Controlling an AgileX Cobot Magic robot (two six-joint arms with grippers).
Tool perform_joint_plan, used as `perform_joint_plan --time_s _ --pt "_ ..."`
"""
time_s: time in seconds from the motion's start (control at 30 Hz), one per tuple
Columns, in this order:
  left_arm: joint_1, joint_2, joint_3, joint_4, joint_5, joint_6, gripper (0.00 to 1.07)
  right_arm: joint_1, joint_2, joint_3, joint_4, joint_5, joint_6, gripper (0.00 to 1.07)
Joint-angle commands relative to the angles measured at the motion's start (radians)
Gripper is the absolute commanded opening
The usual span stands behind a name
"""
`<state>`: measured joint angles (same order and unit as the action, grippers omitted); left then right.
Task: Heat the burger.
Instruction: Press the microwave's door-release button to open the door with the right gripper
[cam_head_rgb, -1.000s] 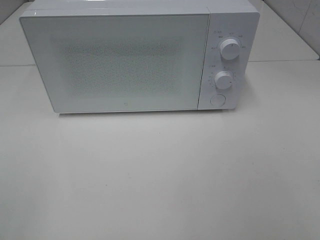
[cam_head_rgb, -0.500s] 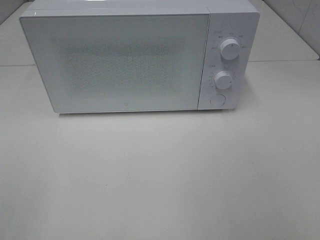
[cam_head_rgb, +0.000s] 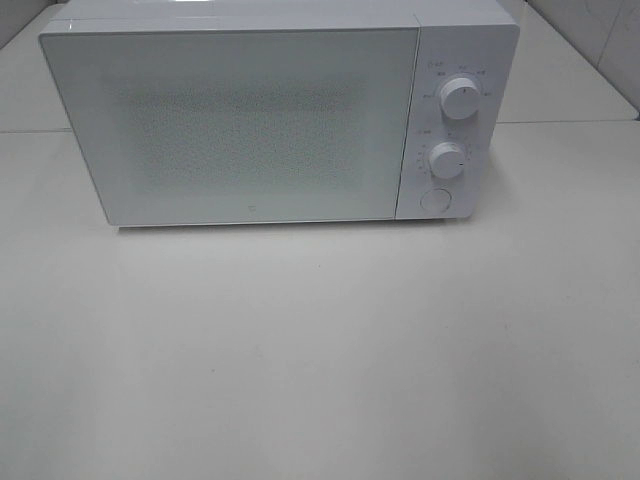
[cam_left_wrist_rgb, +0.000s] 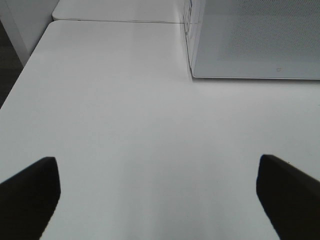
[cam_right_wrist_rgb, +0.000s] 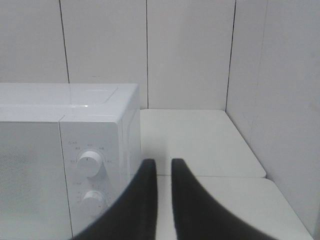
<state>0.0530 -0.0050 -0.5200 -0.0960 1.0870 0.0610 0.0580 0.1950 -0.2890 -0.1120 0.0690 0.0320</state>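
on my left wrist view the left gripper (cam_left_wrist_rgb: 157, 162) stands wide open: its two dark fingers (cam_left_wrist_rgb: 30, 195) sit far apart at the two sides of the picture, and between them i see only the bare white table (cam_left_wrist_rgb: 130, 125). they hold nothing and i cannot say if they touch the table. on the right wrist view the right gripper (cam_right_wrist_rgb: 163, 162) is almost fully closed. its two dark fingers (cam_right_wrist_rgb: 145, 200) stand side by side with only a thin slit between them, nothing is in this slit, and they touch no object that i can see. the burger does not show in any of my three views, so i cannot tell where it is, how it looks, which way it points or how its long axis lies. what i do see is the white microwave (cam_head_rgb: 240, 120) at the back of the table, with its door (cam_head_rgb: 230, 60) shut and the dotted window giving no view inside. on its right panel there are an upper knob (cam_head_rgb: 459, 98), a lower knob (cam_head_rgb: 447, 160) and a round button (cam_head_rgb: 434, 199) under them. neither arm shows in the high view.
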Motion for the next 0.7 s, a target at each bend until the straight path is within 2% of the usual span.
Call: perform_joint_plan --time_s 0.03,0.3,0.37,0.4,0.47,0.57,0.6,0.7 --pt "0.002 -0.004 0.003 0.001 -0.015 -0.005 1.00 -0.007 0.038 0.005 -0.007 -0.093 0.005 0.00" --pt "0.002 -0.004 0.003 0.001 -0.015 -0.005 1.00 -0.007 0.293 0.005 -0.007 -0.268 0.006 0.00" --pt "0.002 -0.004 0.003 0.001 -0.015 -0.005 1.00 -0.007 0.418 0.005 -0.007 -0.347 0.007 0.00" --pt "0.002 -0.004 0.003 0.001 -0.015 -0.005 1.00 -0.007 0.418 0.005 -0.007 -0.347 0.007 0.00" --pt "0.002 -0.004 0.003 0.001 -0.015 -0.005 1.00 -0.007 0.534 0.006 -0.007 -0.470 0.008 0.00" --pt "0.002 -0.004 0.003 0.001 -0.015 -0.005 1.00 -0.007 0.603 0.018 -0.007 -0.575 0.008 0.00" --pt "0.002 -0.004 0.003 0.001 -0.015 -0.005 1.00 -0.007 0.674 0.043 -0.007 -0.694 0.008 0.00" --pt "0.002 -0.004 0.003 0.001 -0.015 -0.005 1.00 -0.007 0.760 0.083 -0.007 -0.828 0.008 0.00"
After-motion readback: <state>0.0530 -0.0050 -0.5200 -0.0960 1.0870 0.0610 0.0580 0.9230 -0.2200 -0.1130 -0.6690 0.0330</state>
